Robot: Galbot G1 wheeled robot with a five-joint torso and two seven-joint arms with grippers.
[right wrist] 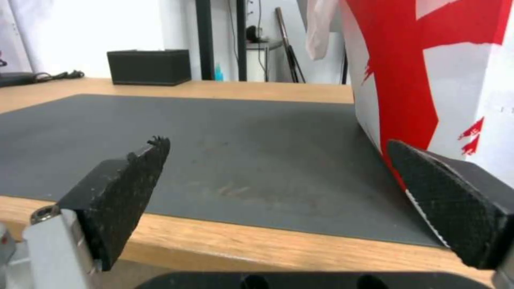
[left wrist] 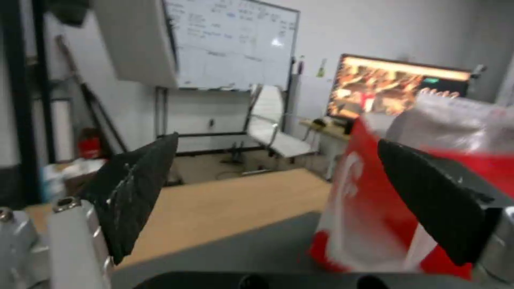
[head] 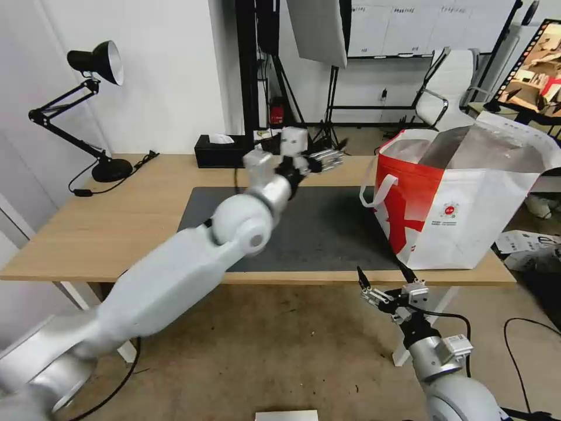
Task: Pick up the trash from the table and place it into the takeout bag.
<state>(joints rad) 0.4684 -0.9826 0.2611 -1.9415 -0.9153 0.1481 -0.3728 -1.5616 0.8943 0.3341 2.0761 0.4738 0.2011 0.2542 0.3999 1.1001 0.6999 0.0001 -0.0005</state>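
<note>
— Where was the takeout bag [head: 461, 204]?
— Upright on the bench [head: 117, 216], right end. Thin, soft walls, I'd judge; take the strap handle [head: 374, 190].
— The pincers?
— Left pincer [head: 327, 158] spread above the mat [head: 327, 228]; right pincer [head: 383, 280] released, below the front edge.

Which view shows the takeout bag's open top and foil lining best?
The head view: the whole takeout bag stands on the table with its silver lining and strap handle visible. The left wrist view gives a blurred red side and pale top; the right wrist view shows just its lower red-and-white wall.
</note>
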